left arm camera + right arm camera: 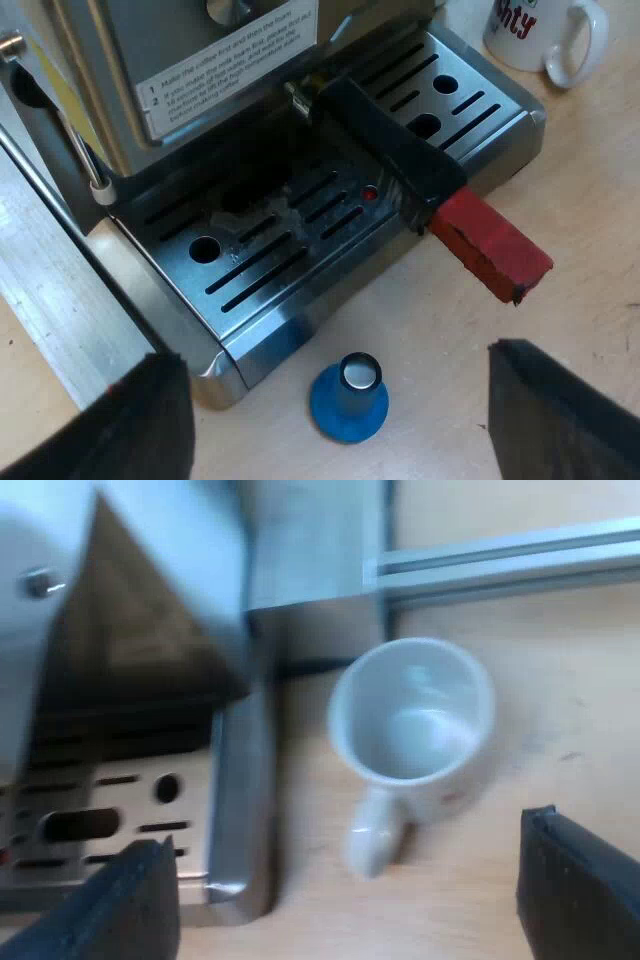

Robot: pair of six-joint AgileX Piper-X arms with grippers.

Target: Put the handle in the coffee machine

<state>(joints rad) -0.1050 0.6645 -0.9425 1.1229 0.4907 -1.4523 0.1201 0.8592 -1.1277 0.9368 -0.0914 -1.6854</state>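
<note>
The holder's dark handle (390,150) runs out from under the espresso machine (180,60) front, over the drip tray (300,250), and its red end (490,245) juts past the tray's edge. My left gripper (330,420) hangs open above the wooden table, its fingers (120,420) apart with nothing between them and the blue tamper (350,395) standing on the table below. My right gripper (345,900) is open over a white mug (415,720) beside the machine's tray (240,780); the mug looks empty.
A white mug (540,35) with red lettering stands on the table by the tray's far corner. A steam wand (85,150) hangs at the machine's side. A metal rail (500,555) runs along the table beyond the mug.
</note>
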